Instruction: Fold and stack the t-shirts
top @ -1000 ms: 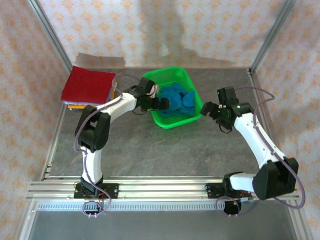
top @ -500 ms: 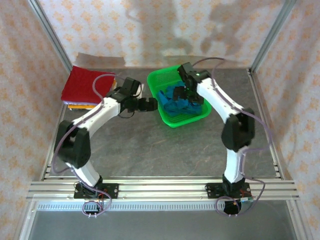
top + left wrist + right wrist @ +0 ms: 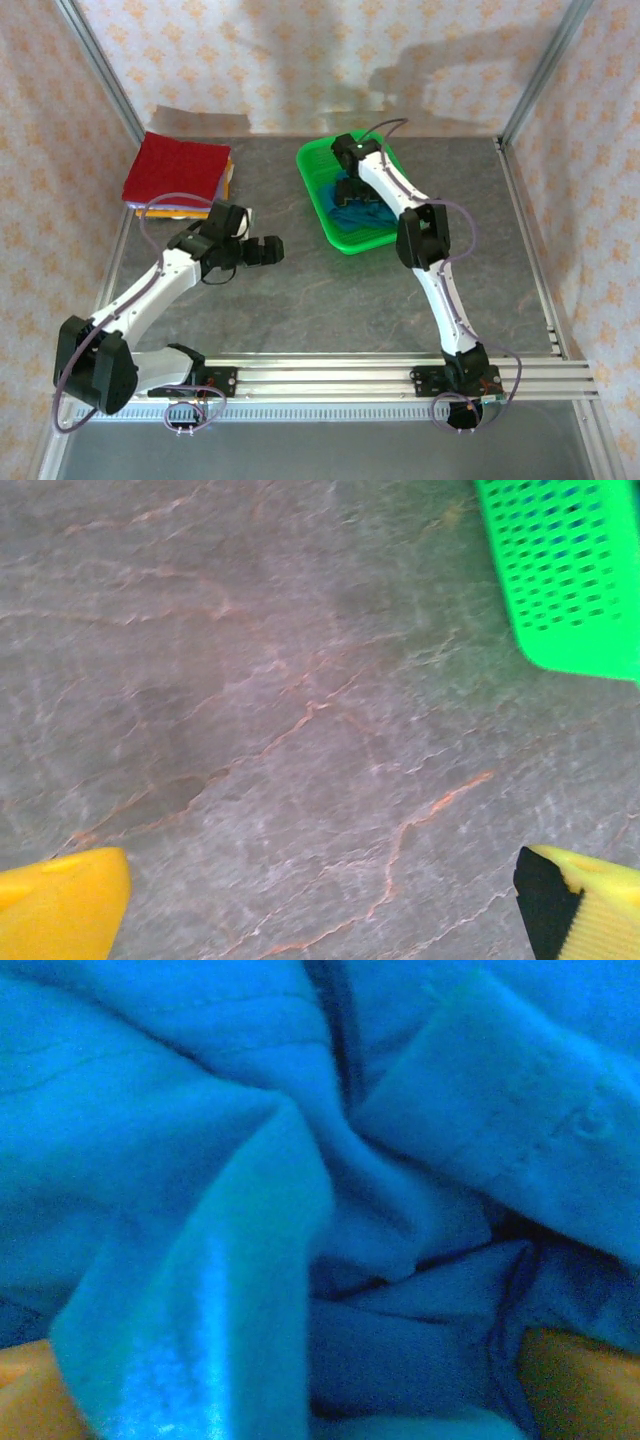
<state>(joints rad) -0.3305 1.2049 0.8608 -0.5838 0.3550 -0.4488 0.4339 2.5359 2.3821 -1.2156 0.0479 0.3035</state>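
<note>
Ctr of table [image 3: 330,290] free; basket [image 3: 312,200] & shirt stack [image 3: 175,170] block rear.

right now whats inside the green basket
A crumpled blue shirt, with the right gripper down in it, jaws apart. The cloth covers the basket floor, so anything beneath it cannot be seen.

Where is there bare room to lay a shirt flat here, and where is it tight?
Bare table lies between the green basket, the left hand and the near rail; also right of the basket. Crowded: the far-left corner with the folded stack, and the basket, holding the blue shirt and right hand.
</note>
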